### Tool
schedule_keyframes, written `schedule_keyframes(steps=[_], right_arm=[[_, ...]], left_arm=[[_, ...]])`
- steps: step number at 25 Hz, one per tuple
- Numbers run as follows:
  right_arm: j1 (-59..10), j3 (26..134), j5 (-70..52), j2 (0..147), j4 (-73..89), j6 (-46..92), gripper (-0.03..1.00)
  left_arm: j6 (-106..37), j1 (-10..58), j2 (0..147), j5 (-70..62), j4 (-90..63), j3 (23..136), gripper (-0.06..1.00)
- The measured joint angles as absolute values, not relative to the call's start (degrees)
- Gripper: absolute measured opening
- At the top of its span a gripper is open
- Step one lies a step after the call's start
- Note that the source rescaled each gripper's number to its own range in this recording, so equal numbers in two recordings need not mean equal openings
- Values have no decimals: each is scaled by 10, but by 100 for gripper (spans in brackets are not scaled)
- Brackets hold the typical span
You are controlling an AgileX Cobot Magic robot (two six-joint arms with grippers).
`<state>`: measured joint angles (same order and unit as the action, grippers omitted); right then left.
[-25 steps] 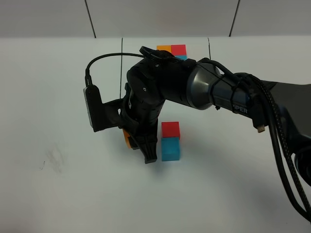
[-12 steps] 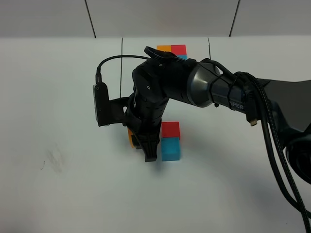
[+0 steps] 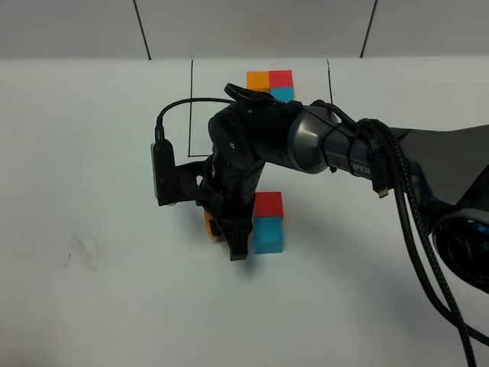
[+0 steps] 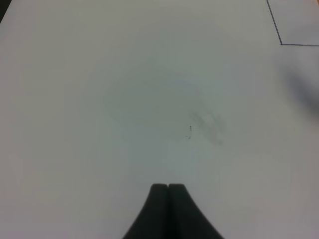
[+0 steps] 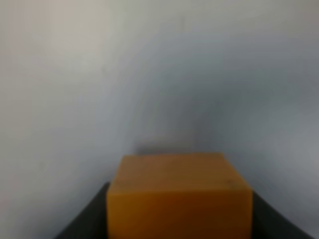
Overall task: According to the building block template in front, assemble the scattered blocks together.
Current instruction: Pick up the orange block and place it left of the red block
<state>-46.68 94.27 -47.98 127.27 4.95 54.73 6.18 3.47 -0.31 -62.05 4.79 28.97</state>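
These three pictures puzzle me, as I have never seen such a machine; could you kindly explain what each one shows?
The machine is a robot with two arms, each ending in a two-fingered gripper. The overhead picture looks down on a white table. There the right arm reaches across to a red cube touching a cyan-blue cube. At the far edge lies the building block template, the pattern to copy, set between thin black lines.

The other two pictures come from small cameras on the wrists. The right wrist picture shows the right gripper closed on an orange cube, which in the overhead view peeks out beside the arm, left of the red and blue pair. The left wrist picture shows the left gripper shut and empty over bare table.
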Motion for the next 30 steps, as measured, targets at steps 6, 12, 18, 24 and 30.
schedule_keyframes(steps=[6, 12, 18, 24, 30], right_arm=[[-465, 943, -459, 1276, 50, 547, 43], [-456, 943, -454, 1286, 49, 547, 43], [-444, 943, -451, 1286, 48, 552, 43], [-435, 943, -451, 1286, 50, 568, 43], [-424, 943, -458, 1286, 53, 571, 43]], left_arm=[[62, 35, -3, -620, 48, 290, 0], [62, 35, -3, -620, 48, 290, 0], [62, 35, -3, -620, 48, 290, 0], [62, 35, -3, -620, 48, 290, 0], [62, 35, -3, -620, 48, 290, 0]])
